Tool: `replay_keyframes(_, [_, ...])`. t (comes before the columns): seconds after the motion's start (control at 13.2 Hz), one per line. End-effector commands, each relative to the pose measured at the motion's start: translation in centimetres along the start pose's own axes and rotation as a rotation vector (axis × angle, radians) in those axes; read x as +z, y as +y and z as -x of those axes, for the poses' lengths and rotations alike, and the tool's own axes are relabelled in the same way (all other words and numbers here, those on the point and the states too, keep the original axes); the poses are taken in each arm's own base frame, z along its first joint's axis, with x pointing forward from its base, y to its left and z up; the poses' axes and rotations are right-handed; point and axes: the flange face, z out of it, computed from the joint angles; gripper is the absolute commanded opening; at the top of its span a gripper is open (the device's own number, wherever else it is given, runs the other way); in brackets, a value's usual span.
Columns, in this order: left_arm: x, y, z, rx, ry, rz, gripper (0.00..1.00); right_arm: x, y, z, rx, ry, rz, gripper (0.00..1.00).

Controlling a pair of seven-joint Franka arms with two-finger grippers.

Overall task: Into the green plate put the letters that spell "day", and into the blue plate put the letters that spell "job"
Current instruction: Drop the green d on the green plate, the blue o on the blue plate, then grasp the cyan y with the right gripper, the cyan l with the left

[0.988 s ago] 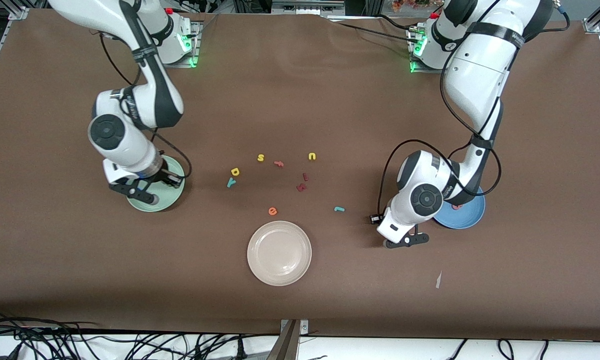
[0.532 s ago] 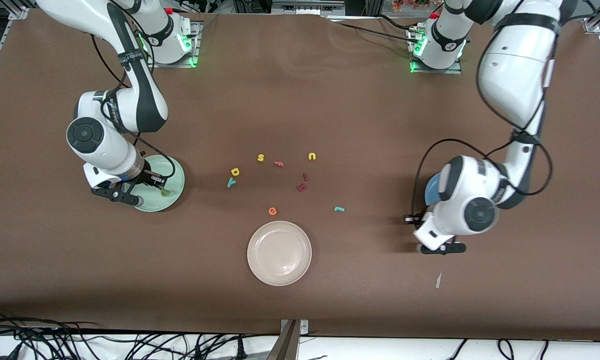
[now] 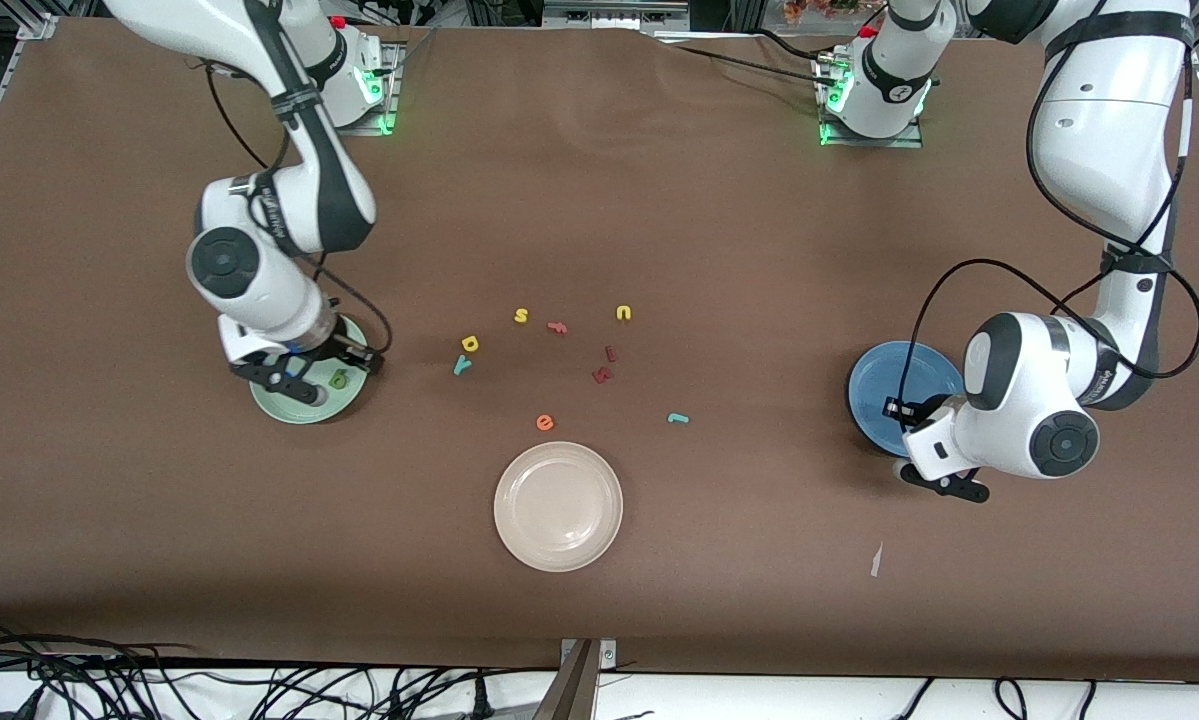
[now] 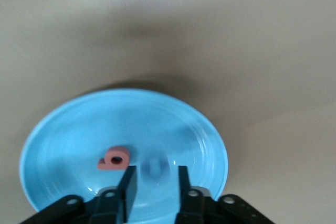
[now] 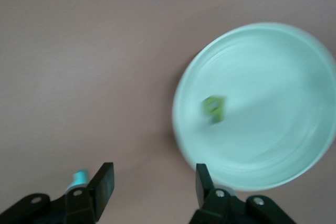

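The green plate [image 3: 304, 415] lies toward the right arm's end, with the dark green "a" [image 3: 338, 379] in it. My right gripper [image 3: 284, 380] hangs open over that plate, nothing between its fingers [image 5: 105, 182]; the "a" [image 5: 214, 107] and plate [image 5: 273, 66] show in its wrist view. The yellow "d" [image 3: 470, 343], teal "y" [image 3: 462, 366] and teal "j" [image 3: 677, 418] lie mid-table. My left gripper [image 3: 944, 483] is open over the blue plate [image 3: 889, 370]. The salmon "b" [image 4: 114, 158] lies in that plate [image 4: 105, 124], beside a blurred blue piece [image 4: 155, 165].
A cream plate [image 3: 558, 506] sits nearer the front camera than the letters. A yellow "s" [image 3: 521, 316], yellow "u" [image 3: 623, 313], orange "o" [image 3: 545, 423] and dark red letters [image 3: 602, 375] lie scattered mid-table. A small white scrap [image 3: 876, 560] lies on the brown table.
My right gripper opened and the green "a" now lies in the green plate. My left arm swung toward its end of the table, uncovering the blue plate, and its fingers parted.
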Motion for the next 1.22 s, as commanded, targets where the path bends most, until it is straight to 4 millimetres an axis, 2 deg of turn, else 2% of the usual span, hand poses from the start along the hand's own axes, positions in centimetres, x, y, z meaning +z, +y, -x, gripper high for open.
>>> replay_keyframes(0.0, [-0.7,0.4,0.6,0.028,-0.022,-0.023,1.0,1.1,-2.9,1.8,0.086,0.011,-0.04,0.71])
replay_keyframes(0.15, [-2.0,1.3,0.1,-0.046,0.006,-0.02,1.0,2.2,-4.8,3.2,0.116,0.022,-0.057,0.71])
replay_keyframes(0.3, [-2.5,3.3,-0.5,-0.245,0.021,-0.019,1.0,3.9,-6.4,4.5,0.135,0.039,-0.075,0.71])
replay_keyframes(0.38, [-2.3,6.1,-1.0,-0.345,0.021,-0.014,1.0,4.6,-6.9,4.7,0.146,0.051,-0.086,0.71])
replay_keyframes(0.53, [-1.5,10.2,-1.9,-0.501,0.032,-0.021,1.0,6.2,-7.8,5.3,0.157,0.059,-0.093,0.71])
replay_keyframes(0.68, [-1.9,12.6,-2.5,-0.62,0.07,0.007,1.0,7.4,-8.6,6.1,0.153,0.067,-0.096,0.71])
replay_keyframes(0.91, [-1.6,17.6,-3.1,-0.759,0.087,0.061,1.0,7.8,-8.4,6.2,0.152,0.064,-0.09,0.7])
replay_keyframes(1.14, [-1.7,22.6,-3.9,-0.954,0.169,0.11,1.0,9.0,-8.0,6.5,0.151,0.068,-0.091,0.66])
